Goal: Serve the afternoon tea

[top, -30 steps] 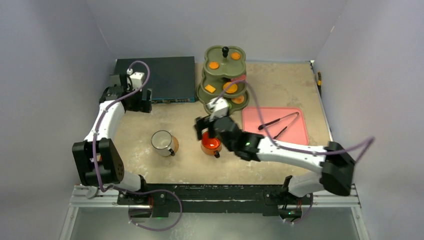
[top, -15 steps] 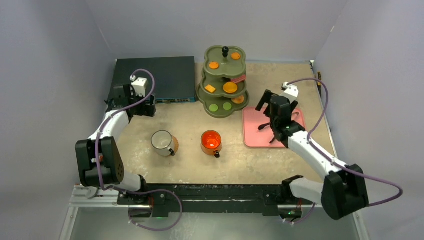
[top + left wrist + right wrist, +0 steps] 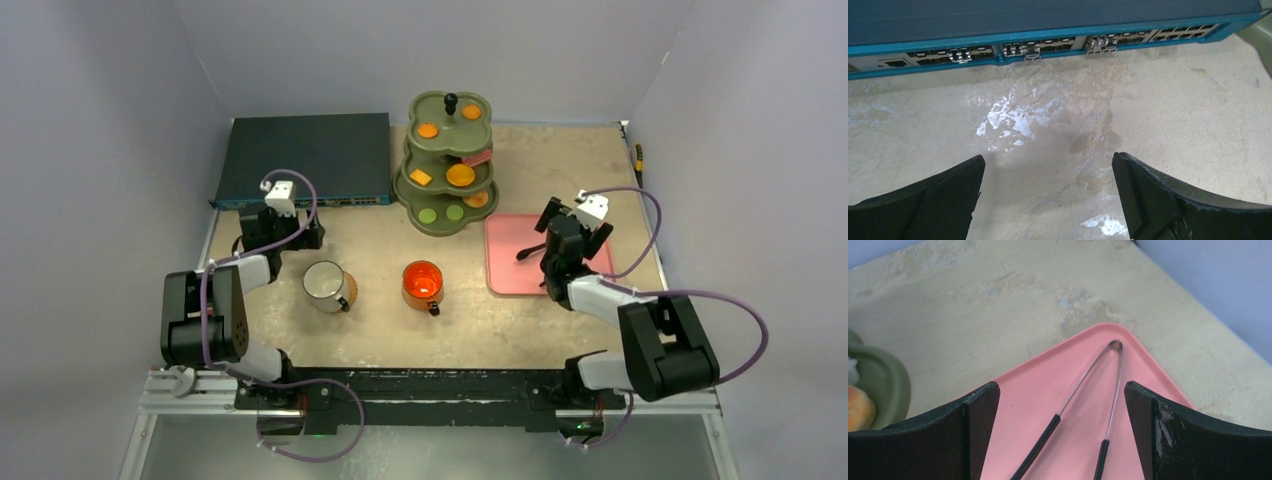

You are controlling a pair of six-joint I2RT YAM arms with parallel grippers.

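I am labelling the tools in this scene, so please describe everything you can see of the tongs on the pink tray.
The tongs look like thin shiny metal: two slim arms joined at a rounded bend, forming a narrow V. Each arm carries a black sleeve toward its free end. They lie flat on the tray, with the bend toward a rounded corner. The open right gripper hangs above them; no contact shows.

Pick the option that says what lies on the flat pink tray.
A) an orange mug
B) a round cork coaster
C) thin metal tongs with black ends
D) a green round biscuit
C: the thin metal tongs with black ends lie on the flat pink tray, and nothing else shows on it.
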